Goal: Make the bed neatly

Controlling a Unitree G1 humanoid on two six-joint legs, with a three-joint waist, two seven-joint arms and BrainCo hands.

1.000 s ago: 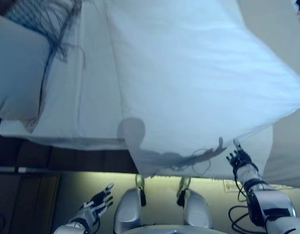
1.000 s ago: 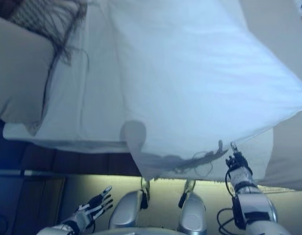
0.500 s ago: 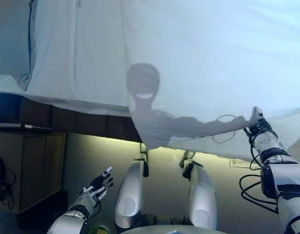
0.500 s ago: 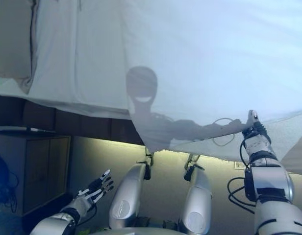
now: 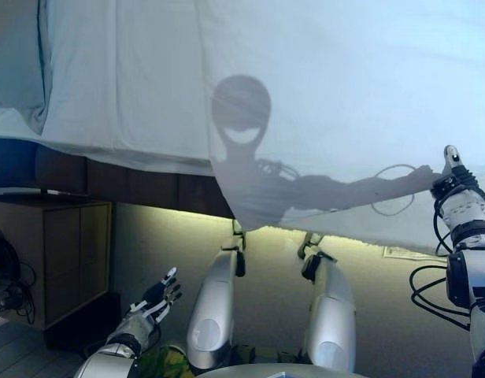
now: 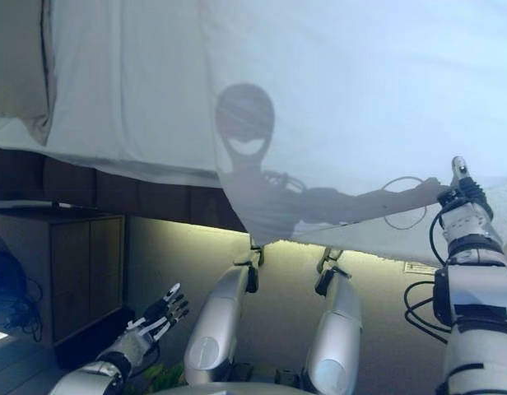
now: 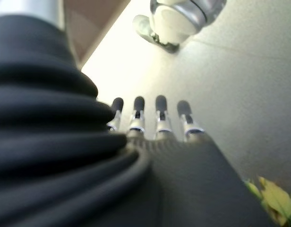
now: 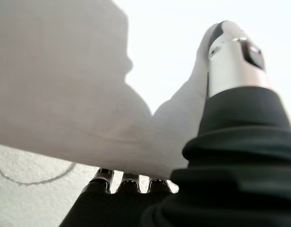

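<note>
While the right hand [image 6: 461, 197] is open at the near edge of the white duvet [image 5: 345, 94], thumb over the cloth and fingers [image 8: 124, 179] curled beneath, the duvet hangs askew over the bed [image 5: 109, 94], its corner drooping off the near side. The pull should stay level and slow, drawing sideways. The left hand [image 5: 154, 303] hangs low, fingers straight, holding nothing; it could take the drooping corner.

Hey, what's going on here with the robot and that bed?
The robot is making the bed. Its right hand is open at the near edge of the white sheet, thumb on top and fingers underneath. The left hand hangs open, low by the floor, holding nothing. The sheet hangs over the bed's side beside a wooden cabinet.
</note>
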